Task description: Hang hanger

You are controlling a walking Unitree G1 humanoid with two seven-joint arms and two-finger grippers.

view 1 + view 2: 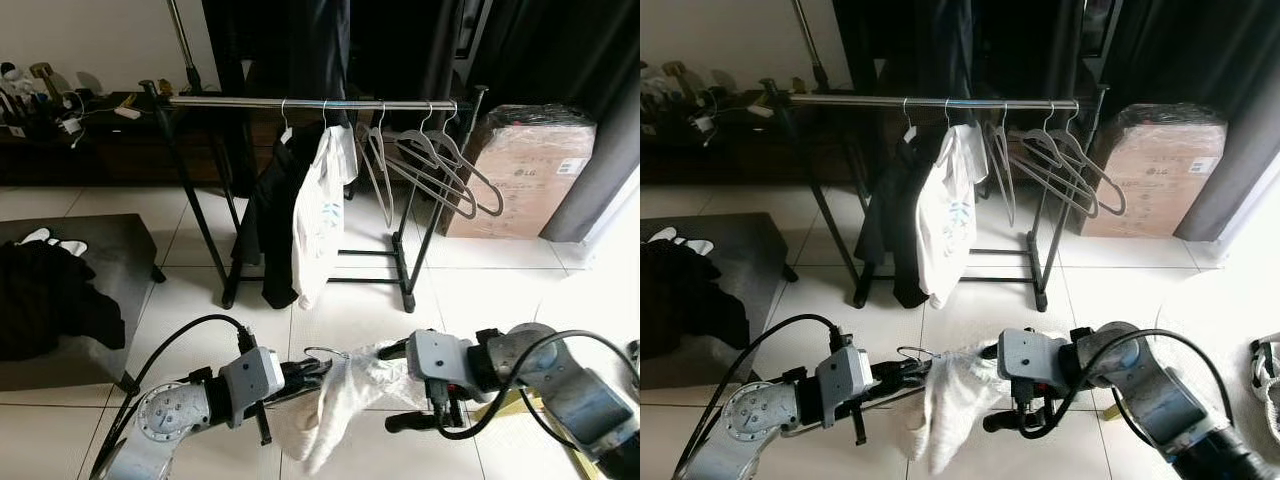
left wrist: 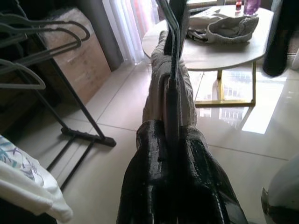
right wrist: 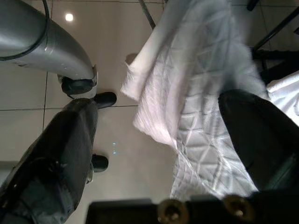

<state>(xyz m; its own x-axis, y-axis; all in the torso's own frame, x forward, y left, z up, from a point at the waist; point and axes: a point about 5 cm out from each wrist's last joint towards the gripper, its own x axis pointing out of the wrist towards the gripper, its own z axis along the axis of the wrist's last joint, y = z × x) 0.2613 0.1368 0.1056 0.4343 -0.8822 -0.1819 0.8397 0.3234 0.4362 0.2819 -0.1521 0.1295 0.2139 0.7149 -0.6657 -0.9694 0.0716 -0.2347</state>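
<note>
Left gripper (image 1: 305,375) clenching hanger (image 1: 325,354), white garment (image 1: 335,405) draping from it, low above floor tiles (image 1: 350,310). Right gripper (image 1: 398,385) spread wide, one finger touching garment's far side. Clothes rack (image 1: 320,103) standing ahead.

Daylight enters from my right, washing the glossy pale floor tiles (image 1: 600,290) almost white there, while the dark hanging curtains (image 1: 400,45) behind the chrome clothes rail (image 1: 310,102) stay murky. My head views are sharp, with slight bending at the edges. From my left wrist, the floor under the round white marble desk (image 2: 219,51) shows a bright window reflection, and my black left tool (image 2: 174,154) looms soft, out of focus. My right wrist view shows a small lamp glint and the white quilted garment (image 3: 196,93) slightly blurred.
</note>
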